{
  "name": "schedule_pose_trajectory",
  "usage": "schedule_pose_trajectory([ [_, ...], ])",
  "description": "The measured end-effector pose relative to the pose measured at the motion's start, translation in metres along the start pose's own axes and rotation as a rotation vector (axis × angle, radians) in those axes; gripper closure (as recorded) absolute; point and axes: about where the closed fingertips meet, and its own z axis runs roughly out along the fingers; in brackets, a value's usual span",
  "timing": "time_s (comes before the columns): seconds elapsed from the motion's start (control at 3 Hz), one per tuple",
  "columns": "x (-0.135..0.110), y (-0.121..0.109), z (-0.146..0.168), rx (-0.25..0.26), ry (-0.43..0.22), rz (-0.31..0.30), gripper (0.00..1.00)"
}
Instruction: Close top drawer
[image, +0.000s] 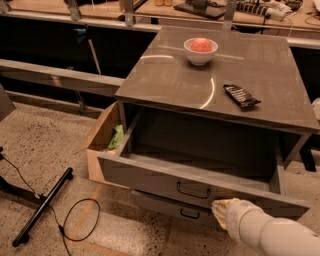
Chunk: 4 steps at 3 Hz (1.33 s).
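The wide grey wooden top drawer (145, 175) stands pulled well out from under the grey desk (165, 75). The cream-tipped end effector (223, 209) is at the drawer's front, just below and right of the small black handle (192, 190); I cannot tell whether it is open or closed. The pushing step seems in hand, and the next move calls for a straight, steady shove inward.

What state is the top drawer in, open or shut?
Open: the top drawer juts far out of the cabinet, its grey inside exposed. The pincer is by the front's lower edge, right of the handle.
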Motion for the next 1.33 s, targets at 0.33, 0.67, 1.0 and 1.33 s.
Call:
schedule_pose_trajectory([
  [0.33,0.012,-0.014,0.028,0.017,0.025,-0.033,1.0],
  [0.67,0.027,-0.037,0.052,0.04,0.055,-0.081,1.0],
  [1.0,0.043,-0.072,0.071,0.076,0.09,-0.131,1.0],
  [1.33,0.052,-0.109,0.084,0.115,0.116,-0.174,1.0],
])
